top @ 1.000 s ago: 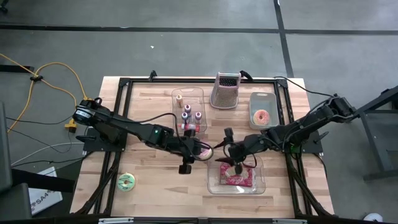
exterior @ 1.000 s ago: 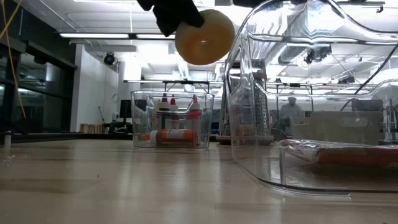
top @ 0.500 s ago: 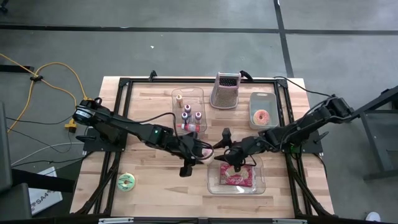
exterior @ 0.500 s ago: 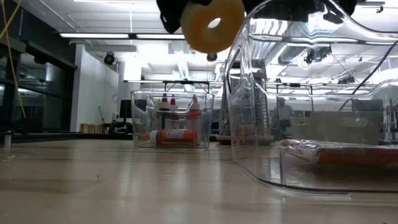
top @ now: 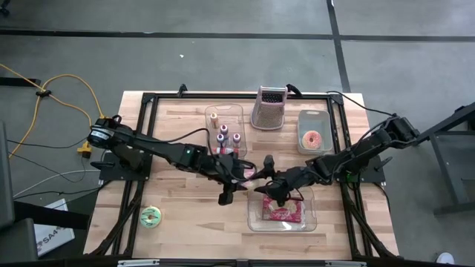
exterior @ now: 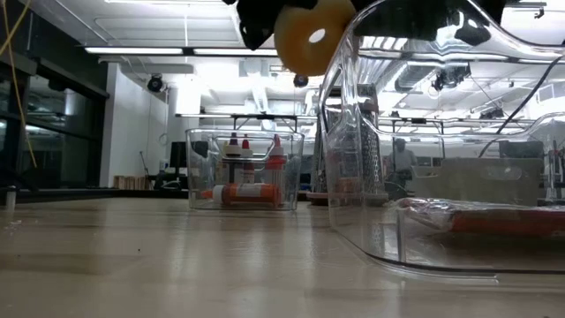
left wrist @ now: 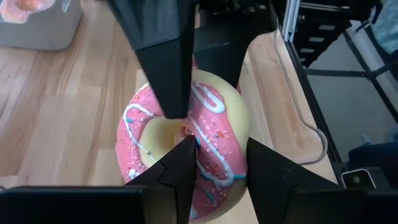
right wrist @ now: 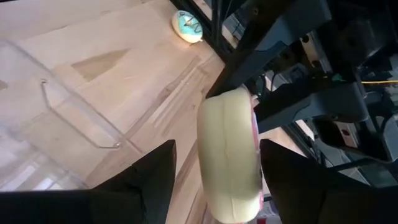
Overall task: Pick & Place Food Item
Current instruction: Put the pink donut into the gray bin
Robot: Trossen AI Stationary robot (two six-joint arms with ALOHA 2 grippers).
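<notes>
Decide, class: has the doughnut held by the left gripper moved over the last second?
Yes. In the low view the doughnut has shifted right, toward the clear tray's wall, carried by the left gripper.

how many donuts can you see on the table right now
3: one held in the left hand mid-table, one in the right rear bin, a green one front left.

Three doughnuts showed: a pink one in the left gripper, a green one, one binned. Two clear bins, one grey bin, one grater, two arms.
</notes>
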